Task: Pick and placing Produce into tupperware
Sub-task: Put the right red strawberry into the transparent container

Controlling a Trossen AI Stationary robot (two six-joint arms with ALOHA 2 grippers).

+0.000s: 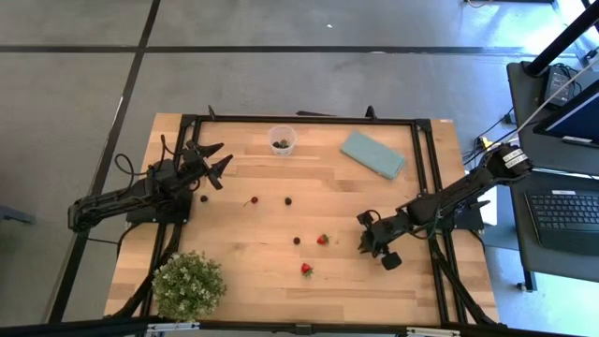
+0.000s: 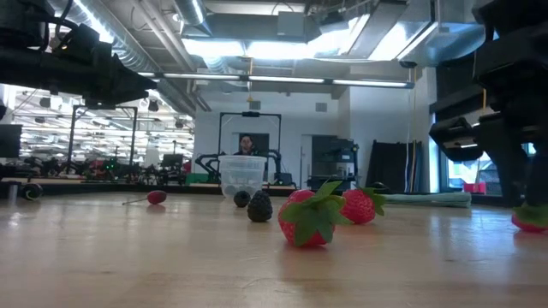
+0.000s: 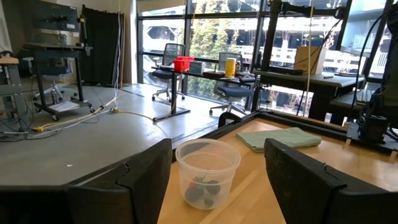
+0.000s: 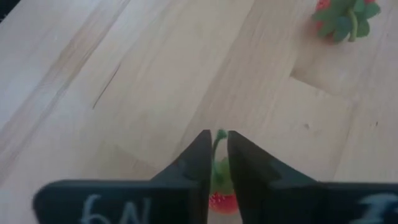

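The clear round cup (image 1: 282, 140) stands near the table's far edge with a few dark and red pieces inside it (image 3: 203, 191). Loose produce lies mid-table: dark berries (image 1: 288, 199) (image 1: 297, 241) (image 1: 204, 197), a small red piece (image 1: 253, 200) and two strawberries (image 1: 322, 240) (image 1: 306, 270). My left gripper (image 1: 211, 165) is open, raised left of the cup, and the cup (image 3: 207, 171) shows ahead between its fingers. My right gripper (image 1: 365, 236) is low over the table right of the strawberries, shut on another strawberry (image 4: 221, 200). My right gripper pinches a strawberry by its green leafy top (image 4: 217, 165) between the two fingers, slanting down from the table's right side. The red body (image 2: 531, 221) sits below the fingertips; whether it rests on the table or hangs just clear, I cannot tell.
A flat teal piece (image 1: 372, 154) lies right of the cup near the far edge. A leafy potted plant (image 1: 189, 284) stands at the near left corner. A black frame (image 1: 299, 120) rims the table. A person (image 2: 247, 144) stands in the room beyond.
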